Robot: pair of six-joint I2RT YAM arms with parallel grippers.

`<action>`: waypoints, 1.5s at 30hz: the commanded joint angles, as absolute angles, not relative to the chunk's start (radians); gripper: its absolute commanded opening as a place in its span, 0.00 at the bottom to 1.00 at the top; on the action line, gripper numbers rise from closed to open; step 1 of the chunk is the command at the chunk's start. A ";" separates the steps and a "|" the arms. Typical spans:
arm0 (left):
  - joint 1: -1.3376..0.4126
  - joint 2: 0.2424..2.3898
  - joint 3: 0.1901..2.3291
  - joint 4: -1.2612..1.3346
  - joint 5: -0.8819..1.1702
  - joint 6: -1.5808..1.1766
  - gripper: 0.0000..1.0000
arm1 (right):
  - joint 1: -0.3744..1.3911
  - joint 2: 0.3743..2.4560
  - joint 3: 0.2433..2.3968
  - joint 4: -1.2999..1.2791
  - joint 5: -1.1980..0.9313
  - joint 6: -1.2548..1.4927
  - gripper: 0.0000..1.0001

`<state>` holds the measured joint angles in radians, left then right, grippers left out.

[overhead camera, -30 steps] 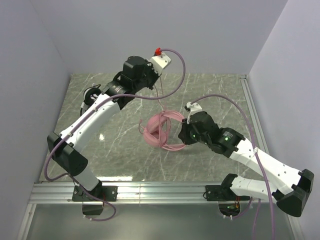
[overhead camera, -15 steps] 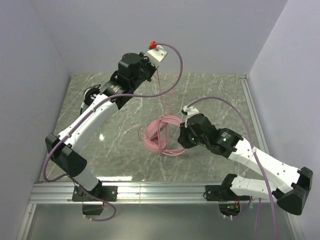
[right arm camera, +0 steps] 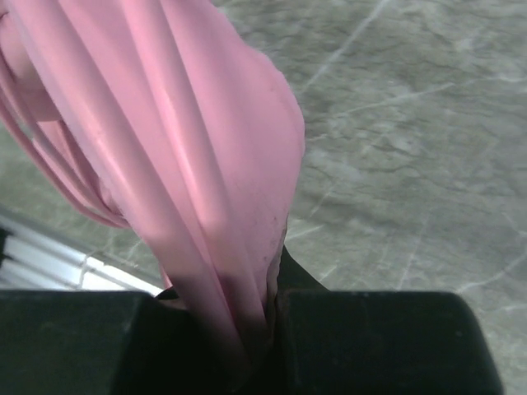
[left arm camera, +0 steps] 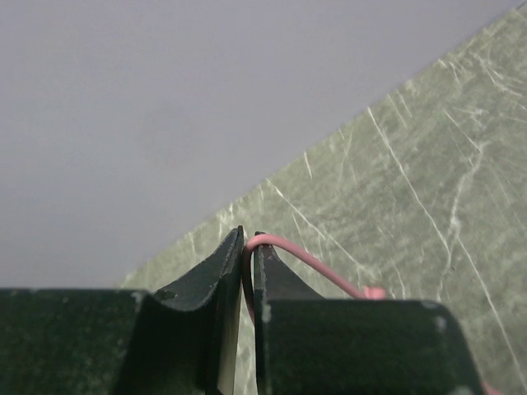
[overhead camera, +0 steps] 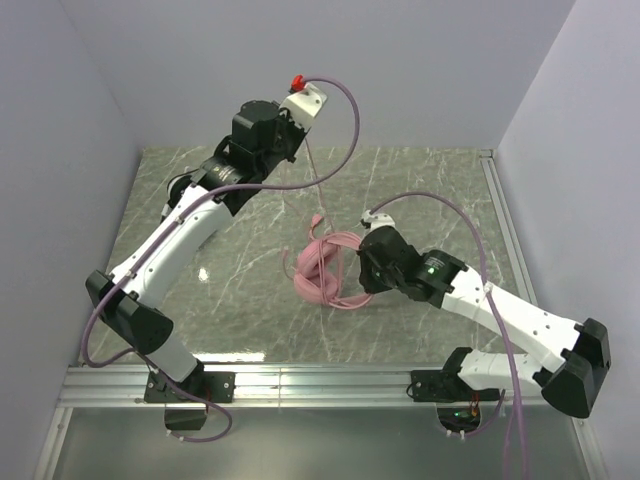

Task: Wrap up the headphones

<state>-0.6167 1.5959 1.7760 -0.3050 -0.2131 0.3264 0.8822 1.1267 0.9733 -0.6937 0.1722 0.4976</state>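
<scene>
Left wrist view: left gripper [left arm camera: 249, 244] pinched tight on the pink cable [left arm camera: 309, 262] (raised high); right gripper [right arm camera: 268, 321] clamps the pink headset [right arm camera: 214, 164] low over the table [overhead camera: 240, 310].

Robotics laboratory test cell. Two white-and-black arms, the left arm [overhead camera: 170, 240] and the right arm [overhead camera: 505, 312], are bolted side by side to an aluminium rail [overhead camera: 320, 385] along the near edge of a green, marble-patterned surface [overhead camera: 430, 185]. Plain, pale lilac-grey walls [overhead camera: 430, 70] enclose this surface on its left, far and right sides like a booth, and exposed lilac cabling [overhead camera: 352, 120] loops in the open along both arms, as on a research rig.
</scene>
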 commanded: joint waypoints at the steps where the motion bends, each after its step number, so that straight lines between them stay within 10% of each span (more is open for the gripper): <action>1: -0.589 1.483 1.913 -0.297 -0.310 0.249 0.13 | 0.845 1.167 1.006 -0.870 0.196 0.519 0.00; 20: -0.607 1.269 1.753 -0.685 0.003 -0.012 0.13 | 0.634 1.388 1.206 -0.882 0.376 0.465 0.00; 32: -0.612 1.200 1.450 -0.505 0.359 -0.221 0.11 | 0.609 1.422 1.282 -0.873 0.371 0.483 0.00; 45: -0.612 1.115 0.961 -0.109 0.209 -0.307 0.41 | 0.609 1.378 1.304 -0.908 0.396 0.454 0.00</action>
<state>-0.6109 1.1748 1.0073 -0.2855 0.2527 -0.2775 0.6109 1.4273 1.2366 -0.9295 0.3588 0.4515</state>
